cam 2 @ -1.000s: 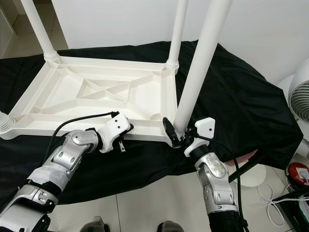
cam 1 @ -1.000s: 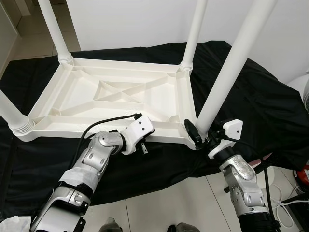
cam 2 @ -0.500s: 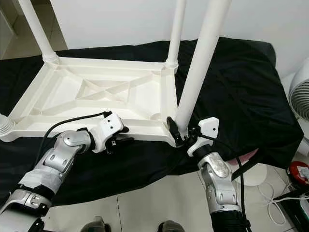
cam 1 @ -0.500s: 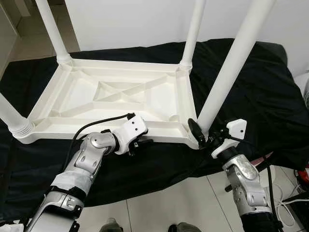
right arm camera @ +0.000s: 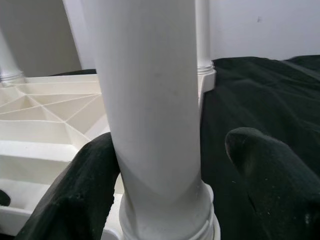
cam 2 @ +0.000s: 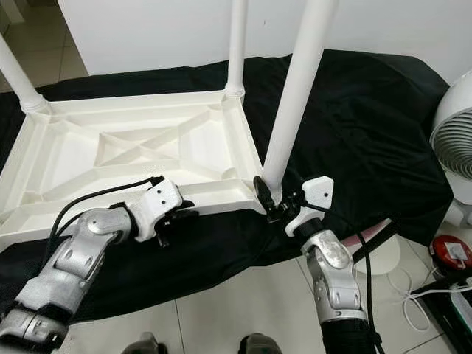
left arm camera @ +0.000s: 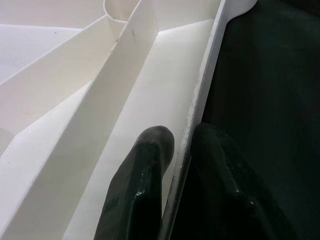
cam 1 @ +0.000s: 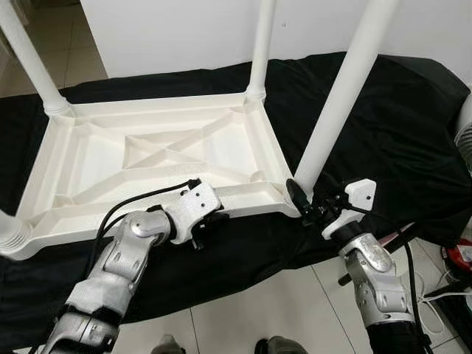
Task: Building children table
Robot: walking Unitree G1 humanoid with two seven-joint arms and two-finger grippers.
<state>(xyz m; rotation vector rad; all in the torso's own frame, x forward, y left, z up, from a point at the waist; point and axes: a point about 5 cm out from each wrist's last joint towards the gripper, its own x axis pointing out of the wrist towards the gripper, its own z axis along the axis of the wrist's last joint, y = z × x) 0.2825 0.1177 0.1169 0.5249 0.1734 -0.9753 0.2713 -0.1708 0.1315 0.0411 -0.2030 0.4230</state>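
The white plastic children's table (cam 1: 155,151) lies upside down on a black cloth (cam 1: 398,110), its round white legs pointing upward. The left gripper (left arm camera: 175,150) pinches the table's near rim, 1 finger on each side. The right gripper (right arm camera: 172,165) straddles the near right leg (cam 1: 335,110) at its base; one finger touches it, the other stands apart.
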